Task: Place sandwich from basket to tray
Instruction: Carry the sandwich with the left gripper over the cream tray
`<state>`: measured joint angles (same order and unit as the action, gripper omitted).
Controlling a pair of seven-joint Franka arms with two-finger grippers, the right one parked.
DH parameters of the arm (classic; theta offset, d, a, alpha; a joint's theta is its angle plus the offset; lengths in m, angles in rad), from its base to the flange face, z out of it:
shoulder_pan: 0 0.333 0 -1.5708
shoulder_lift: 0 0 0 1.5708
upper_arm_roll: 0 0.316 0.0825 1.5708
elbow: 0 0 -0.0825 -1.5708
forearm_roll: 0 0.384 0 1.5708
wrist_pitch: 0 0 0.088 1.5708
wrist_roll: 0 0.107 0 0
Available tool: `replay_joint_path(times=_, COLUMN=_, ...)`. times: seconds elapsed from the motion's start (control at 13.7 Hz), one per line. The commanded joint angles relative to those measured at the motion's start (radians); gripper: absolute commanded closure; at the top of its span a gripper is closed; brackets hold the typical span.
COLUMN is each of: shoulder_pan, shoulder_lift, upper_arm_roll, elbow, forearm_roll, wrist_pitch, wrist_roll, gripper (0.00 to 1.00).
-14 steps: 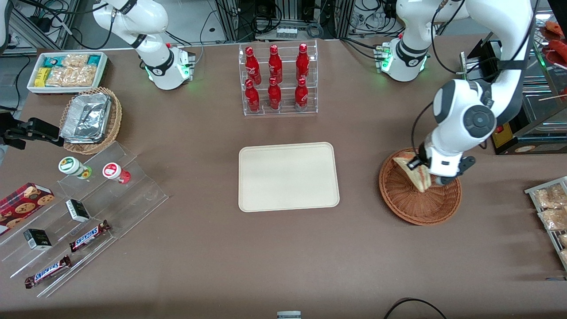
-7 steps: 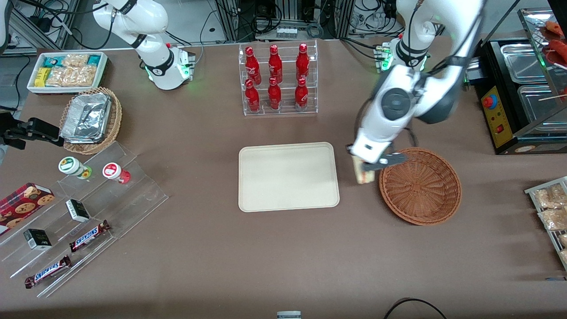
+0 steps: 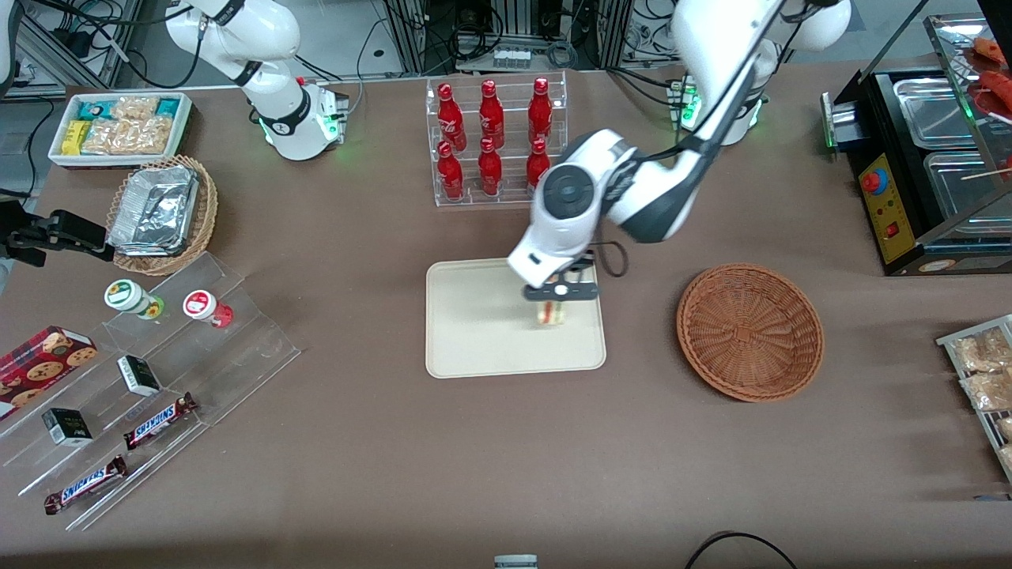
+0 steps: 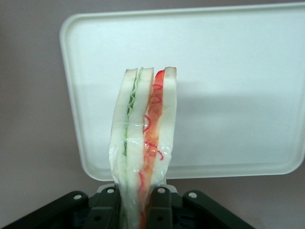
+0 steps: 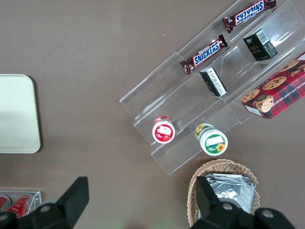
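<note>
My gripper (image 3: 556,294) hangs over the cream tray (image 3: 474,332), above the part of it nearest the basket, and is shut on the sandwich (image 3: 552,314). In the left wrist view the wrapped sandwich (image 4: 144,143) stands on edge between the black fingers (image 4: 159,210), its green and red filling showing, with the tray (image 4: 228,71) below it. The round reddish-brown basket (image 3: 749,331) sits empty on the table toward the working arm's end.
A clear rack of red bottles (image 3: 494,142) stands farther from the front camera than the tray. Acrylic steps with snack bars and cups (image 3: 150,356), a tan wicker basket of foil trays (image 3: 162,212) and a white snack bin (image 3: 118,126) lie toward the parked arm's end.
My gripper has carried the sandwich up out of the basket, across the table and over the tray. The basket is now empty.
</note>
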<state>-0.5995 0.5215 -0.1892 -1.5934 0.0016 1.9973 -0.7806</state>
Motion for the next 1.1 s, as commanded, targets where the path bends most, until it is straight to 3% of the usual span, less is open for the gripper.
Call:
replay_joint_path(times=0.0, shoulder_pan=-0.058, shoulder_lift=0.164, upper_arm_roll=0.016, elbow=0.234, forearm_roll=0.044, wrist_pitch=-0.086, wrist_roll=-0.080, gripper=1.00)
replay_joint_path(times=0.37, shoulder_pan=-0.100, shoulder_lift=0.296, upper_arm_roll=0.019, elbow=0.387, forearm_roll=0.052, wrist_pitch=-0.081, wrist_roll=-0.167, gripper=1.00)
replay_joint_path(times=1.02, shoulder_pan=-0.112, shoulder_lift=0.376, upper_arm_roll=0.024, elbow=0.421, forearm_roll=0.055, wrist_pitch=-0.069, wrist_roll=-0.186, gripper=1.00)
